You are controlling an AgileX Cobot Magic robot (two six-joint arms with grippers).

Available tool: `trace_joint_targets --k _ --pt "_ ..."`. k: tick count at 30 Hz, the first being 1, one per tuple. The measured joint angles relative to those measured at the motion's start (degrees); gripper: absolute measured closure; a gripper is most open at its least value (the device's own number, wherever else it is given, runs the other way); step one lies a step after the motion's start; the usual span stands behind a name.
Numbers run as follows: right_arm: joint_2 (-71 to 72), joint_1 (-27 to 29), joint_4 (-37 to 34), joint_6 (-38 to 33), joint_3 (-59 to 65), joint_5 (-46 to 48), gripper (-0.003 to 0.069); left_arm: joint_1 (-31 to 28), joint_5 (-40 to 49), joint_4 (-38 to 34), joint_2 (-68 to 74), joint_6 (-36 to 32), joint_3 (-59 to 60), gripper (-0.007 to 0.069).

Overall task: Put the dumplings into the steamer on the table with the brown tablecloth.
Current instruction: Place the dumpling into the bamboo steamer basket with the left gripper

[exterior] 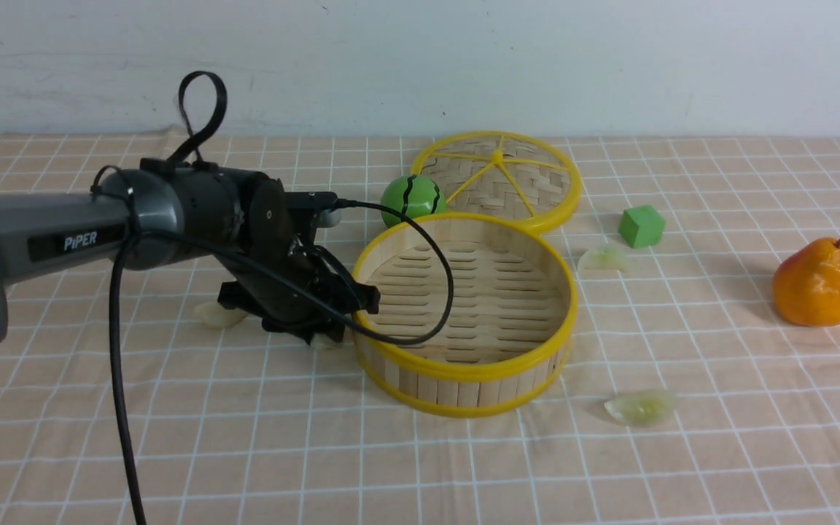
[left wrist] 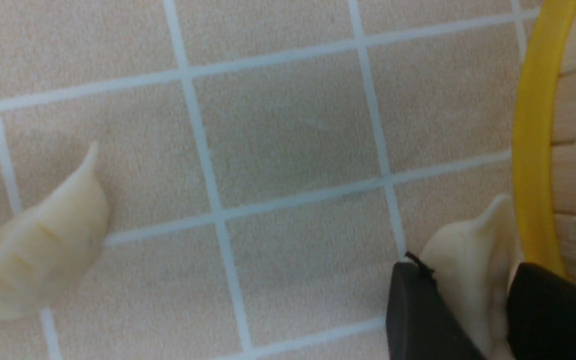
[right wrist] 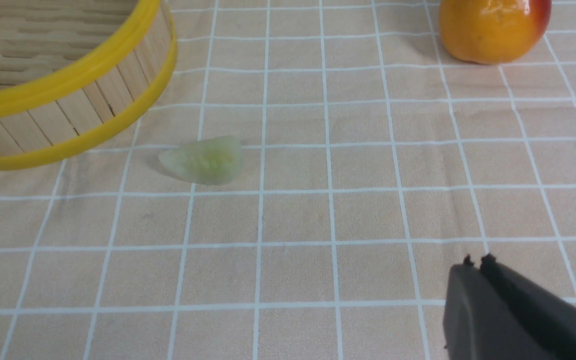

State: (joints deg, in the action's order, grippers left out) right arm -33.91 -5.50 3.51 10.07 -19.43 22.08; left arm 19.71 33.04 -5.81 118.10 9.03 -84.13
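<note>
1. Left end effector (left wrist: 468,270) pinching cream dumpling (left wrist: 473,240), low on the counter (left wrist: 293,125), right against steamer (left wrist: 535,150) outer rim.
2. Right end effector (right wrist: 478,261) pressed together.
3. Second cream dumpling (exterior: 219,315) left of steamer; front green dumpling (exterior: 642,406) and rear green dumpling (exterior: 604,259) to its right.

Soft, even light is filling all three views, probably coming from overhead. The pear (exterior: 817,281) is catching a small glare spot and throwing a faint shadow leftward across the cloth (exterior: 245,437). The left wrist view is blurring slightly, the dumpling (left wrist: 468,270) against the steamer (left wrist: 538,125) looking soft-edged.
</note>
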Motion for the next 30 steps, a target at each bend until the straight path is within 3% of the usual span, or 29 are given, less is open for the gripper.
trace_joint_targets --k 8,11,17,22,28,29,30 --pt "0.0 0.0 0.0 0.0 0.0 -0.04 0.0645 0.4 -2.69 -3.63 -9.91 -0.38 0.0 0.0402" --pt "0.0 0.0 -0.03 0.0 0.0 -0.11 0.0644 2.66 -6.85 -5.88 -11.55 -3.86 -0.11 0.0402" --pt "0.0 -0.07 -0.03 0.0 0.0 -0.56 0.0637 7.98 -13.08 -5.03 -3.24 -8.16 -2.56 0.0402" --pt "0.0 -0.07 -0.03 0.0 0.0 -0.81 0.0631 7.99 -12.72 -1.52 2.89 -8.32 -8.16 0.0395" --pt "0.0 -0.07 -0.03 0.0 0.0 -1.55 0.0627 7.99 -7.0 -1.17 3.89 -8.32 -12.13 0.0215" --pt "0.0 -0.07 -0.03 0.05 0.0 -1.59 0.0627 7.99 -1.94 -0.09 2.95 -8.32 -14.7 0.0141" --pt "0.0 -0.07 -0.03 0.05 0.0 -1.66 0.0627 7.99 0.59 0.62 2.45 -8.32 -15.89 0.012"
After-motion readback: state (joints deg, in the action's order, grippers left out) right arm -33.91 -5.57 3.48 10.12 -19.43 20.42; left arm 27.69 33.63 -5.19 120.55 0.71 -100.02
